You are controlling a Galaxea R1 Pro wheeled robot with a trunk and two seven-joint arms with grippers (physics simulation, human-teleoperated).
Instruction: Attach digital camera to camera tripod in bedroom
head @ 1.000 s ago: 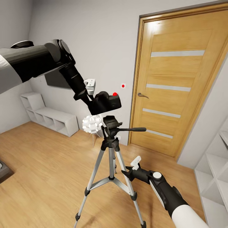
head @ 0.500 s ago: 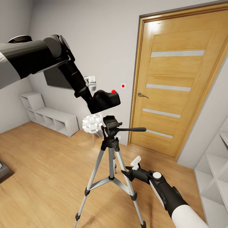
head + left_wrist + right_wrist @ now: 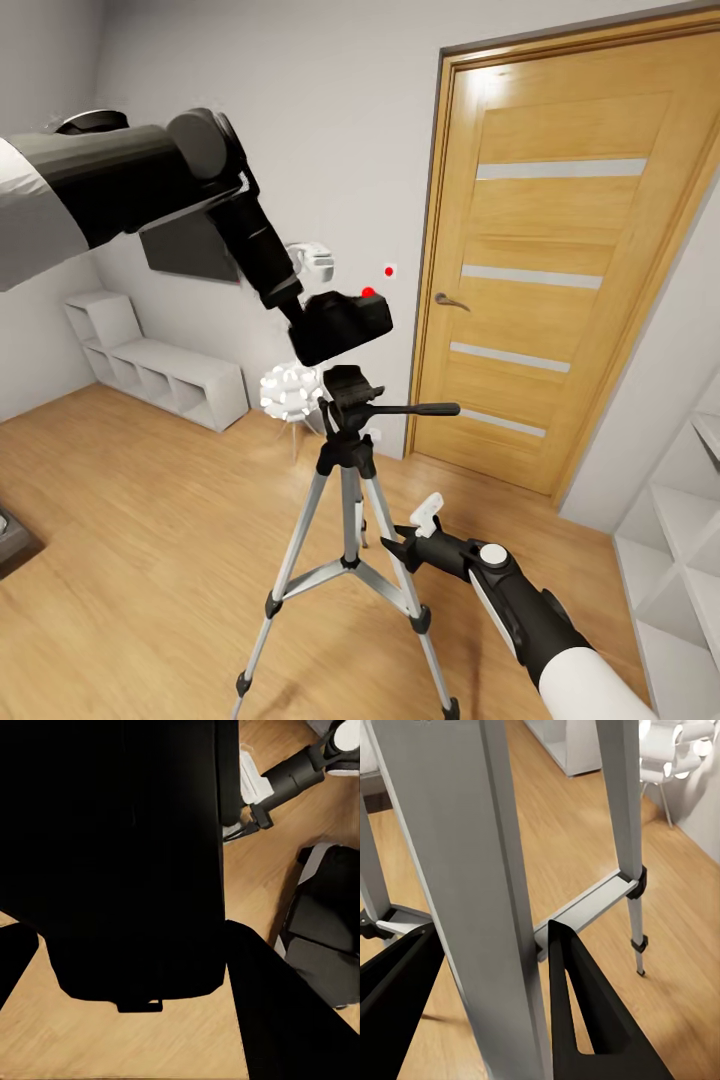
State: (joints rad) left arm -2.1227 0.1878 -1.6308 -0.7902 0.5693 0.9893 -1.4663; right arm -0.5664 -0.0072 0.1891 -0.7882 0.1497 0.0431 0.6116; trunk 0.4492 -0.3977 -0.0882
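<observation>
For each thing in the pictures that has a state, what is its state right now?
digital camera: held in the air by the left tool, just above the tripod head, not yet seated.
camera tripod: standing upright, legs spread on the floor.
left tool: shut on the camera.
right tool: open, fingers on either side of a tripod leg.
door: closed.

The light wood floor [image 3: 150, 500] carries the camera tripod [image 3: 345, 520] on three spread legs. Low white cube shelves [image 3: 160, 375] stand on it by the wall. A white lamp stands behind the tripod.

Striped wooden door [image 3: 560, 270], grey walls [image 3: 330, 130], plank floor [image 3: 150, 520].
</observation>
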